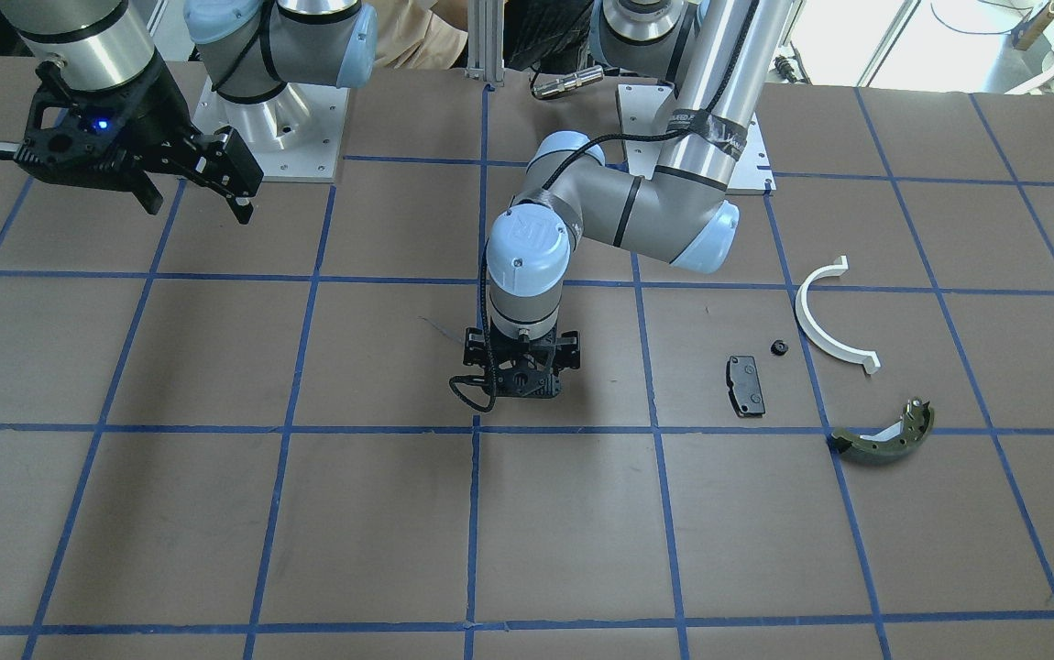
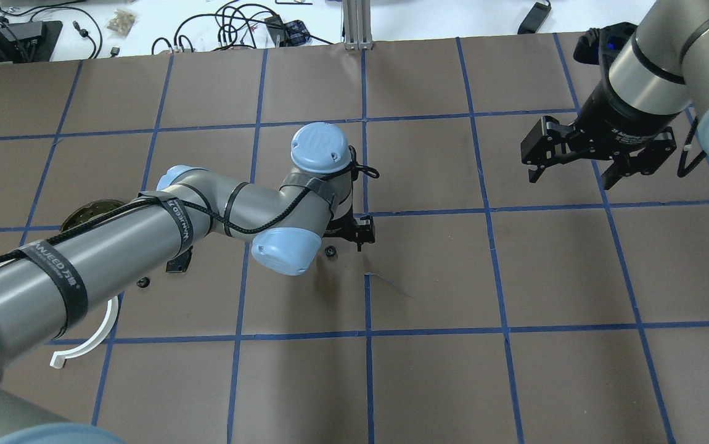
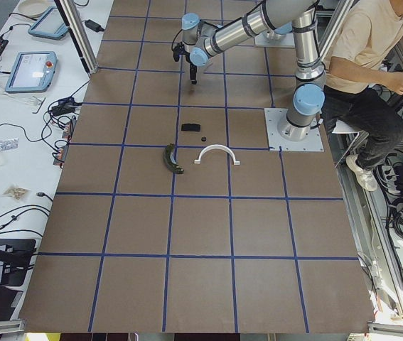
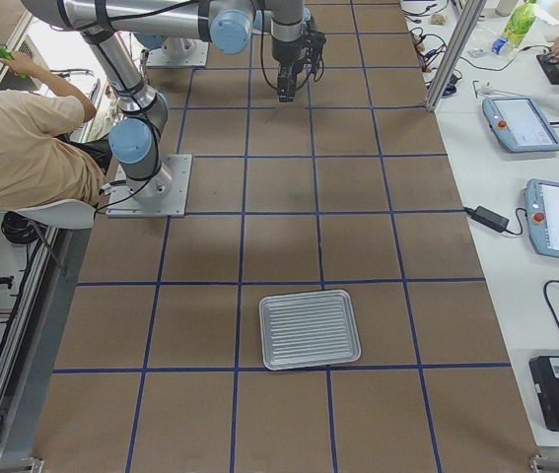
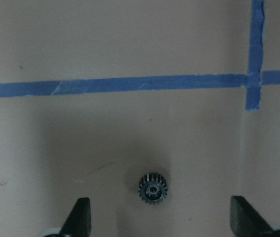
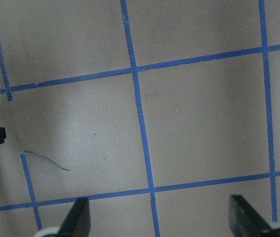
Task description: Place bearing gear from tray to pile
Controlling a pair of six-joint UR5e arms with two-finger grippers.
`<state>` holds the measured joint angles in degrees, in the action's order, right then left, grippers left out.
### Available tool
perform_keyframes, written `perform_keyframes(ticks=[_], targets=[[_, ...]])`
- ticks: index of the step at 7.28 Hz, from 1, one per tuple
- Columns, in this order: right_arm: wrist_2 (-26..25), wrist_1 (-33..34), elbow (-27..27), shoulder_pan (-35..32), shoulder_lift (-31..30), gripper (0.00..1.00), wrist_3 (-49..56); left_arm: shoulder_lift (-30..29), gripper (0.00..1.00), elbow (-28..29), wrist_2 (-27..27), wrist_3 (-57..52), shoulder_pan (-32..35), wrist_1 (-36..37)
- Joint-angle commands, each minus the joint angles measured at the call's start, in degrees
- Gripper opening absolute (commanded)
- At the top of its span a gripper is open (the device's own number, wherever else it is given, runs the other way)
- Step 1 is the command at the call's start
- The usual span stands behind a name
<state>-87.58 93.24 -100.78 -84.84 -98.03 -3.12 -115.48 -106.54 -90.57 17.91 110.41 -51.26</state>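
On matte brown paper [image 5: 130,39], a black toothed bearing gear [image 5: 152,188] between wide-spread fingers [image 5: 82,215] of the left tool [image 5: 160,211].

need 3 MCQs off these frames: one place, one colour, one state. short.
1. Where does the small black gear below the left tool lie?
A) in the tray
B) on the bare table
C) on the brake shoe

2. What colour is the half-ring?
A) white
B) red
C) yellow

3. How is the left tool?
A) shut on the gear
B) open, a finger on either side of the gear
C) shut on nothing

Answers:
1 B: the left wrist view shows the gear flat on the brown paper, near the blue tape.
2 A: the front view shows it plain white against the brown paper.
3 B: the fingers stand wide apart, and the gear sits between them untouched.
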Motion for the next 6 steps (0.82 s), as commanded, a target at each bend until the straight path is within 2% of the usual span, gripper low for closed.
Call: perform_keyframes(ticks=[1,4,5,6], targets=[[0.22,-2.26,0.23,-0.24,0.11,1.00,-4.14,0.17,0.98,-0.25,0.13,0.19,-0.20,0.37],[-0.30,-1.31,1.29,-3.13,0.99,1.00,-5.50,-0.36,0.97,-1.48,0.13,0.02,-0.37,0.72],[-3.70,-1.40,1.47,-3.57,1.17,1.00,-5.15,-0.36,0.78,-1.48,0.13,-0.16,-0.46,1.16],[-3.47,-1.23,1.55,-3.58,1.17,1.00,-5.32,-0.36,0.18,-1.48,0.05,-0.42,-0.46,1.16]])
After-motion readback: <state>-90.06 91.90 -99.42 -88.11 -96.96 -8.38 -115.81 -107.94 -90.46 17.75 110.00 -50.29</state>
